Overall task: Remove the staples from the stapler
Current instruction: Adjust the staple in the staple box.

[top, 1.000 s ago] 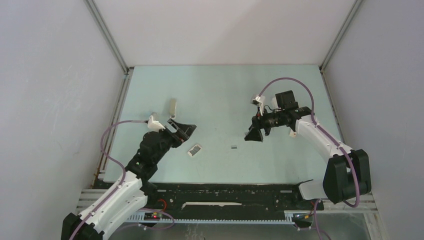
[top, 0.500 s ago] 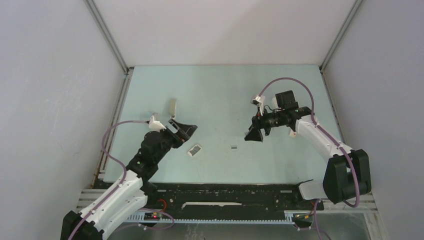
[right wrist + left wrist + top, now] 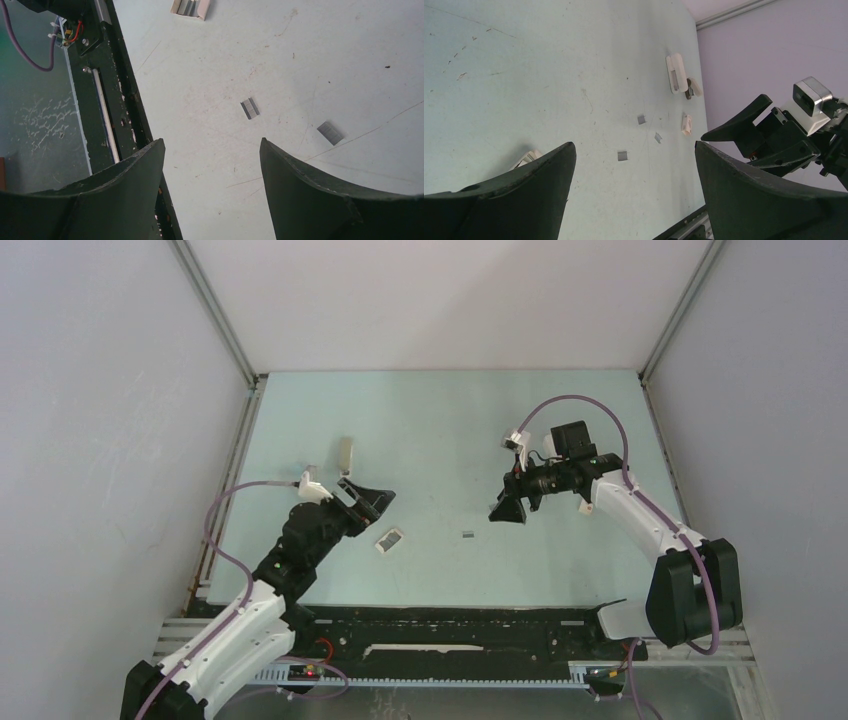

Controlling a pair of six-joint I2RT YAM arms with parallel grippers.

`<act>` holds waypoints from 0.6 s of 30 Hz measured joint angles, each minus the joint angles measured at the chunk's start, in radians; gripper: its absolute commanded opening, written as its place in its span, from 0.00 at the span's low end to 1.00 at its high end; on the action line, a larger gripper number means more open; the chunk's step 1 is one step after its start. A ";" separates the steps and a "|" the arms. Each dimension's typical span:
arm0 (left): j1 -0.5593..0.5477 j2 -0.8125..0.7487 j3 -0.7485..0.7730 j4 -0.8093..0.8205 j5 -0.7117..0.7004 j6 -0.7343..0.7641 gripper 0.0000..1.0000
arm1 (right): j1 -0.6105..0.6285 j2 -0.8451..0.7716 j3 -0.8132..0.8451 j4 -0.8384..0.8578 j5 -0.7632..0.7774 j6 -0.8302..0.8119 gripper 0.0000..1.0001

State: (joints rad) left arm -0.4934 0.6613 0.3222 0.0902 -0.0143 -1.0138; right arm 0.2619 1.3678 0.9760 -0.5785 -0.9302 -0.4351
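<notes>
The surface is seen as matt and pale green, smooth but finely scratched and scuffed. The staples are shown as ridged grey metal with a dull sheen. The fingers appear moulded in matt black plastic.

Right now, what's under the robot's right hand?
Pale green table, with two loose staples lying just ahead of the open right gripper. The spots directly beneath its black fingers are covered.

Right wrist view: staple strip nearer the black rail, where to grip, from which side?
Likely best: pinch the staple strip across two opposite edges, coming straight down. It lies flat and low on the table, so nothing sticks up for a sideways grab.
</notes>
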 measured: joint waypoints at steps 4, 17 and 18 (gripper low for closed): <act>0.000 0.003 0.000 0.005 0.000 0.000 0.94 | 0.000 0.000 0.000 0.000 0.000 0.000 0.79; -0.002 0.009 0.000 0.006 0.000 0.000 0.94 | 0.000 0.000 0.000 0.000 0.000 0.000 0.79; -0.002 0.011 0.000 0.006 0.000 0.000 0.94 | 0.000 0.000 0.000 0.000 0.000 0.000 0.79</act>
State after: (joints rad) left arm -0.4953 0.6720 0.3222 0.0959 -0.0143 -1.0138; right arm 0.2619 1.3678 0.9760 -0.5785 -0.9302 -0.4351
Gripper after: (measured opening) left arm 0.941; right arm 0.785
